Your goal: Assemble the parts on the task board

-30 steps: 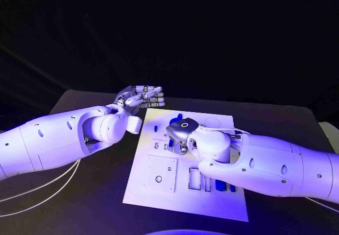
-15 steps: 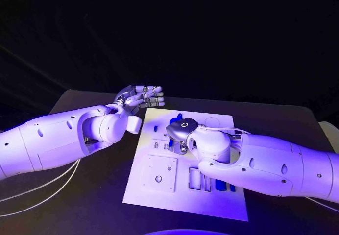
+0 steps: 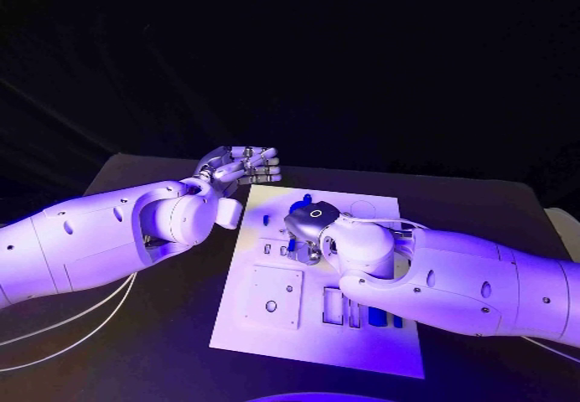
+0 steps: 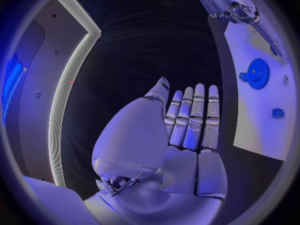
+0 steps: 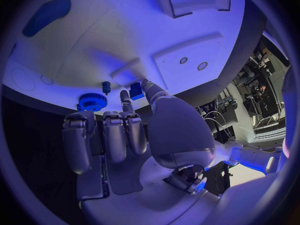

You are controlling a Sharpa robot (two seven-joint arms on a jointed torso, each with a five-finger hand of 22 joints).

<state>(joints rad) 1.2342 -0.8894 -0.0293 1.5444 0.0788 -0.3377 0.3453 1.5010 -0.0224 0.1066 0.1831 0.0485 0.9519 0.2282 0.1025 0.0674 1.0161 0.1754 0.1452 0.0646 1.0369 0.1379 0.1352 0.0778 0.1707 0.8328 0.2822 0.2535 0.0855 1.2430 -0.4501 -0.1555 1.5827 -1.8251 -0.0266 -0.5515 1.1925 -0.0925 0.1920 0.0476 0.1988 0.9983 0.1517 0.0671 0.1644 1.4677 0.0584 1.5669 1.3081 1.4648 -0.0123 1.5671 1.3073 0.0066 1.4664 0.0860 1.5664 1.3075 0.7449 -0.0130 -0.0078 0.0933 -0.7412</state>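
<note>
1. My right hand (image 3: pixel 309 237) is down on the middle of the white board (image 3: pixel 284 335), in the centre of the head view. In the right wrist view my fingertips (image 5: pixel 136 99) sit against a small blue block (image 5: pixel 136 90). I cannot tell whether I have hold of it or only touch it.
2. I judge this the seating step for that block: the next move calls for a gentle, straight press with little sideways drift.
3. The blue gear (image 5: pixel 92 101) and a small dark peg (image 5: pixel 106 87) lie just beside my fingers, so there is little room on that side.
4. My left hand (image 3: pixel 242 166) hangs flat, fingers straight and together, holding nothing, off the board's upper left corner, over bare table (image 3: pixel 145 167).
5. More blue pieces (image 3: pixel 377 318) lie beside empty slots at the lower middle, under my right forearm.
</note>
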